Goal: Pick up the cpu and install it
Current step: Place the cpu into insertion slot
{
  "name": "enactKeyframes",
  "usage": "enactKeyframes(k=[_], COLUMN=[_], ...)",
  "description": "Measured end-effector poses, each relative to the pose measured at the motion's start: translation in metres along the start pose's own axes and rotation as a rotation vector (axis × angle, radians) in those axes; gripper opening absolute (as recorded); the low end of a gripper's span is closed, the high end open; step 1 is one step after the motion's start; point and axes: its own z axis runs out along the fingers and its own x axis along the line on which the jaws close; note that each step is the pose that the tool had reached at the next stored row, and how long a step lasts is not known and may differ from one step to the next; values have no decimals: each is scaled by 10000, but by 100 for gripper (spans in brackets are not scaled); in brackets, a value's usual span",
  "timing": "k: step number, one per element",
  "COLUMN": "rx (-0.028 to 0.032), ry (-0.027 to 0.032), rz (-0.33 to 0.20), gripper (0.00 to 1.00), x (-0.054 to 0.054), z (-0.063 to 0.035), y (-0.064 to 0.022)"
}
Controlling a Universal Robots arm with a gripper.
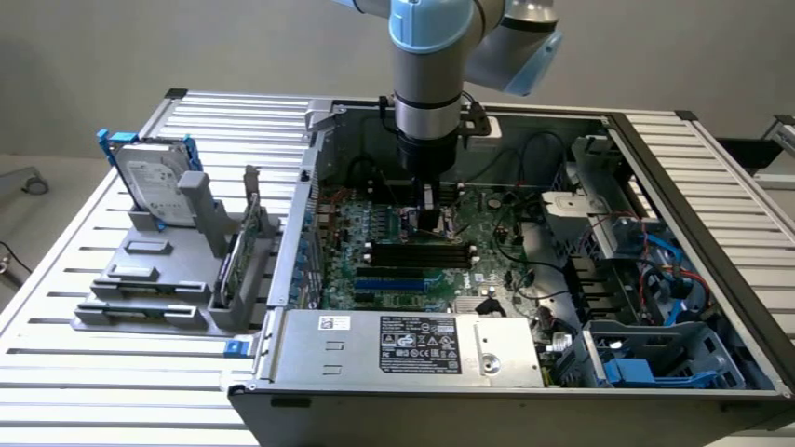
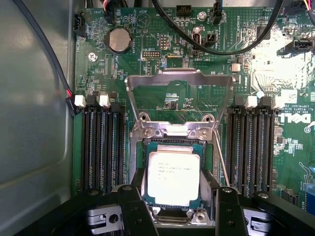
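Green motherboard; one cpu, seated.

hard drive: upright in grey stand | power supply: inside case | coin cell: on green board

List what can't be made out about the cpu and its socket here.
- Printing on the cpu, wrist view: too small to read.
- Parts of the socket's sides, wrist view: covered by the gripper.
- The socket, exterior view: blocked by the gripper and arm.
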Motion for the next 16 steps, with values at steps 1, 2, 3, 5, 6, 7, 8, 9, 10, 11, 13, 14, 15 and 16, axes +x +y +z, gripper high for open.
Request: enactKeyframes(k=[1, 2, 3, 5, 6, 7, 8, 9, 10, 11, 13, 14, 15, 16], rx=[-5, -13, -21, -44, -58, -69, -80, -90, -95, -101, -112, -117, -120, -123], ry=[0, 2, 2, 1, 2, 1, 1, 2, 3, 3, 2, 2, 0, -1], rz=[0, -1, -2, -5, -7, -8, -9, -10, -10, -11, -11, -12, -12, -12], gripper=[54, 54, 54, 54, 54, 54, 54, 54, 54, 54, 54, 54, 54, 54], x=[0, 0, 0, 0, 0, 0, 0, 0, 0, -1, -1, -1, -1, -1], z=[-1, 0, 0, 0, 0, 0, 0, 0, 0, 0, 0, 1, 1, 1], y=[0, 0, 0, 0, 0, 0, 0, 0, 0, 0, 0, 0, 1, 1])
